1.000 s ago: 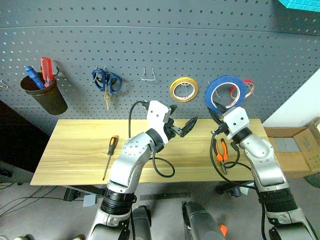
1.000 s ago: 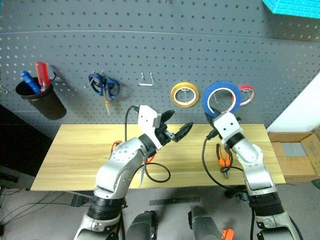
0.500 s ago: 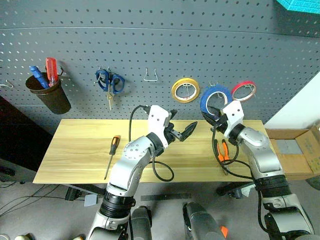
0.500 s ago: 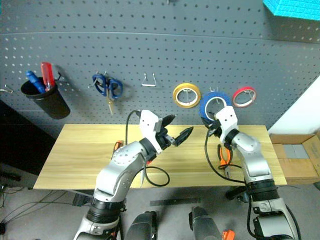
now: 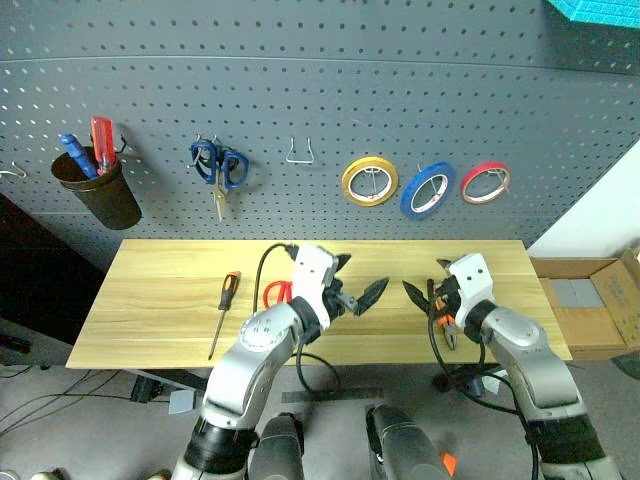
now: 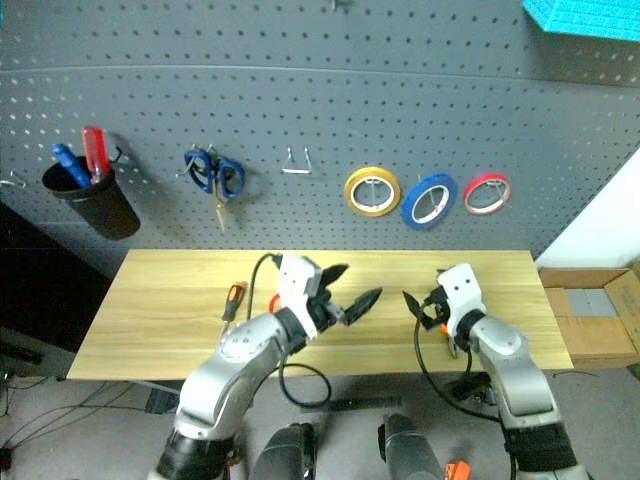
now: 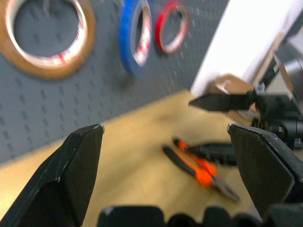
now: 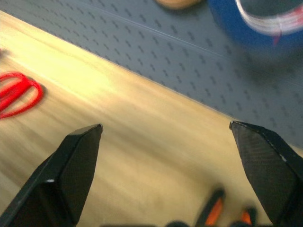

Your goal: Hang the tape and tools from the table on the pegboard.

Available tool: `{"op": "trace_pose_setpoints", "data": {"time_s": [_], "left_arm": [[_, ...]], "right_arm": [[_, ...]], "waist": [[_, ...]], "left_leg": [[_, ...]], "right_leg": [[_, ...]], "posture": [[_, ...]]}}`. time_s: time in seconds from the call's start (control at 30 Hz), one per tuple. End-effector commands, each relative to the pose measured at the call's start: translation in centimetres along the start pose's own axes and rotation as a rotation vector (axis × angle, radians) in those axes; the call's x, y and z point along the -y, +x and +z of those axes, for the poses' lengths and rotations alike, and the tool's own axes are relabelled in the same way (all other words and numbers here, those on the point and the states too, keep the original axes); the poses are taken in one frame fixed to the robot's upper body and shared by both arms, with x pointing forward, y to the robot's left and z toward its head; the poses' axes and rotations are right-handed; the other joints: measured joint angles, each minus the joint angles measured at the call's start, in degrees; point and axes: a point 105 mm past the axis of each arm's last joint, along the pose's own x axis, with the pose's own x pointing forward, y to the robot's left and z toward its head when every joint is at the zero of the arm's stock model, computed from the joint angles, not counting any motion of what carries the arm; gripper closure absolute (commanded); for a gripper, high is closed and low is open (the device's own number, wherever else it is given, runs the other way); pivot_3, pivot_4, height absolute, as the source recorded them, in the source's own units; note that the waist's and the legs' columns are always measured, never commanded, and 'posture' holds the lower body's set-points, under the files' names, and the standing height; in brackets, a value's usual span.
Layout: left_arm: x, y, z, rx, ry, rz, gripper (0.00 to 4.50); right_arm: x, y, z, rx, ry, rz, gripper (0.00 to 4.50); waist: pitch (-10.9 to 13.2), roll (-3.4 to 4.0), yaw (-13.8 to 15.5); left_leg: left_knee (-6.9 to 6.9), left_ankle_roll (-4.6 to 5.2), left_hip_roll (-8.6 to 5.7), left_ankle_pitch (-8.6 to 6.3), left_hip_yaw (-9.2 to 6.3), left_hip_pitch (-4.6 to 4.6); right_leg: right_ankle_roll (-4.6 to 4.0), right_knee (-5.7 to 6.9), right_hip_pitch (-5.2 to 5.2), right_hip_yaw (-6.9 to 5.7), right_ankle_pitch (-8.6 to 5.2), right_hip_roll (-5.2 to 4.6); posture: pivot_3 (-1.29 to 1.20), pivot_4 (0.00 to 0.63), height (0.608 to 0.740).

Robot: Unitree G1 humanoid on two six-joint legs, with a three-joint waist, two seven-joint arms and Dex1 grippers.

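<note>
While both my arms hang low over the table (image 5: 150, 320), this is how things stand.
My left gripper (image 5: 358, 285): spread wide, empty, above the middle of the table.
My right gripper (image 5: 421, 295): spread wide, empty, toward the right end.
Pliers (image 5: 446, 318): on the wood near the right end, partly behind my right arm.
Scissors (image 5: 276, 294): red loops peek out behind my left arm; blades hidden.
Screwdriver (image 5: 222, 310): lying left of centre.
Tape (image 5: 427, 189): hooked on the pegboard (image 5: 300, 100), between the yellow roll (image 5: 368, 180) and the red roll (image 5: 486, 183).
Progress: one hung, three tools left, I judge.
</note>
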Motion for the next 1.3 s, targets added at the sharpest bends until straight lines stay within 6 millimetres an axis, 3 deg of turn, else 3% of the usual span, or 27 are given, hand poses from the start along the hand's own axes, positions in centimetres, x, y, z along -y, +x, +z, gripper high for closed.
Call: {"op": "trace_pose_setpoints", "data": {"time_s": [0.03, 0.13, 0.23, 0.37, 0.57, 0.83, 1.1, 1.3], "left_arm": [[1.0, -1.5, -1.8, -0.074, 0.124, -0.080, 0.00], [0.6, -2.2, -3.8, -0.158, 0.176, -0.095, 0.00], [1.0, -2.3, -4.2, -0.168, 0.194, -0.125, 0.00], [1.3, -2.4, -3.8, -0.171, 0.214, -0.150, 0.00], [1.0, -2.7, -3.4, -0.178, 0.234, -0.147, 0.00], [1.0, -3.1, -3.4, -0.184, 0.226, -0.134, 0.00], [1.5, -3.1, -3.2, -0.185, 0.222, -0.147, 0.00], [1.6, -3.6, -2.9, -0.194, 0.231, -0.163, 0.00]], "right_arm": [[-0.3, -0.3, -1.3, -0.156, 0.167, -0.089, 0.03], [-0.5, 0.7, -1.9, -0.266, 0.356, -0.128, 0.03], [0.0, 1.9, -1.8, -0.334, 0.446, -0.176, 0.03], [1.9, 3.5, -0.9, -0.378, 0.443, -0.238, 0.03], [4.6, 4.3, -0.8, -0.419, 0.285, -0.283, 0.03], [5.9, 4.6, -0.2, -0.415, 0.215, -0.298, 0.03], [5.9, 4.0, -3.1, -0.532, 0.337, -0.326, 0.03], [6.8, 4.3, -3.9, -0.554, 0.338, -0.354, 0.03]], "waist": [[0.1, 0.04, -0.4], [0.3, 0.20, -0.9], [0.9, 0.28, -1.1], [1.7, 0.38, -1.0], [3.1, 0.57, -0.8], [4.7, 0.61, -0.9], [4.9, 0.59, -0.9], [5.5, 0.53, -0.9]], "left_leg": [[0.01, 0.00, 0.00, 0.00, 0.00, 0.10], [0.05, 0.05, -0.02, 0.04, 0.02, 0.21], [0.08, 0.21, -0.13, 0.14, 0.09, 0.19], [0.00, 0.24, -0.31, 0.15, -0.03, 0.00], [-0.19, 0.53, -0.38, -0.13, -0.05, -0.16], [-0.26, 0.54, -0.40, -0.26, -0.08, -0.23], [-0.26, 0.53, -0.41, -0.26, -0.12, -0.26], [-0.26, 0.53, -0.41, -0.26, -0.11, -0.27]], "right_leg": [[-0.06, 0.00, 0.07, 0.00, -0.06, 0.00], [-0.41, -0.01, 0.14, 0.16, -0.19, 0.02], [-0.37, -0.06, 0.15, 0.41, -0.17, 0.01], [-0.29, -0.07, 0.05, 0.47, -0.20, -0.01], [0.14, -0.17, 0.01, 0.44, -0.41, -0.08], [0.18, -0.33, -0.02, 0.46, -0.46, -0.11], [0.20, -0.38, -0.02, 0.44, -0.46, -0.12], [0.21, -0.41, -0.03, 0.46, -0.46, -0.12]], "posture": [[0.01, 0.252, 0.740], [0.01, 0.269, 0.740], [0.01, 0.291, 0.740], [0.03, 0.315, 0.740], [0.04, 0.335, 0.740], [0.05, 0.346, 0.740], [0.07, 0.350, 0.740], [0.08, 0.360, 0.740]]}}
